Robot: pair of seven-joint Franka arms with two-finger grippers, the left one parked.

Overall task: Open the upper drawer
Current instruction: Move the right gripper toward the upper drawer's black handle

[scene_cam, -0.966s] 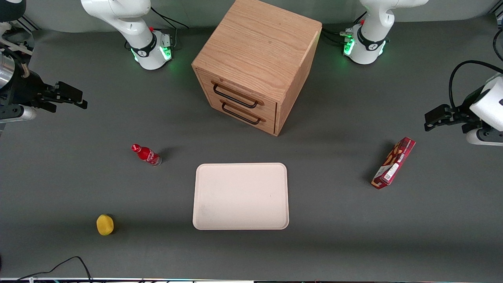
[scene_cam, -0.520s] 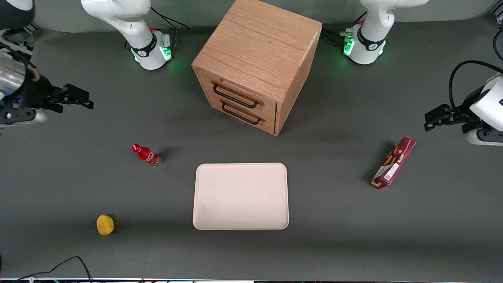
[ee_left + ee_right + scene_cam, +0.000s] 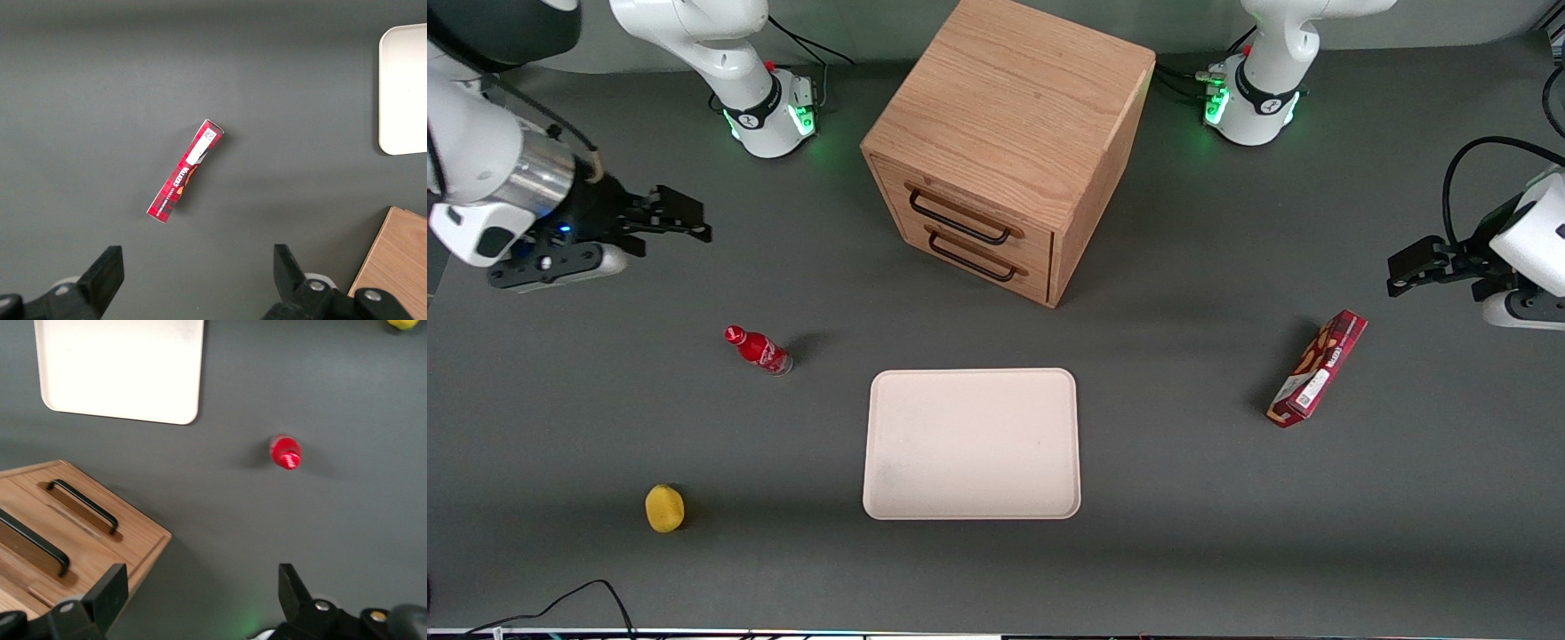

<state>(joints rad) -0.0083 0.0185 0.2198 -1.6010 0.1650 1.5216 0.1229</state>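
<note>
So far nothing is opened: the upper drawer (image 3: pixel 960 216) sits flush in the cabinet (image 3: pixel 1009 133) at upper centre. At the frame's upper left, well apart from its handle (image 3: pixel 959 218), the gripper (image 3: pixel 685 222) hovers with jaws apart; reaching, gripping and pulling all remain.

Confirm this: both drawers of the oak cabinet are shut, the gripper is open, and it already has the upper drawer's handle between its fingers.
Not quite. In the front view the gripper hangs open over bare table toward the working arm's end, well apart from the upper drawer and its handle. Both drawers of the oak cabinet are indeed shut.
</note>
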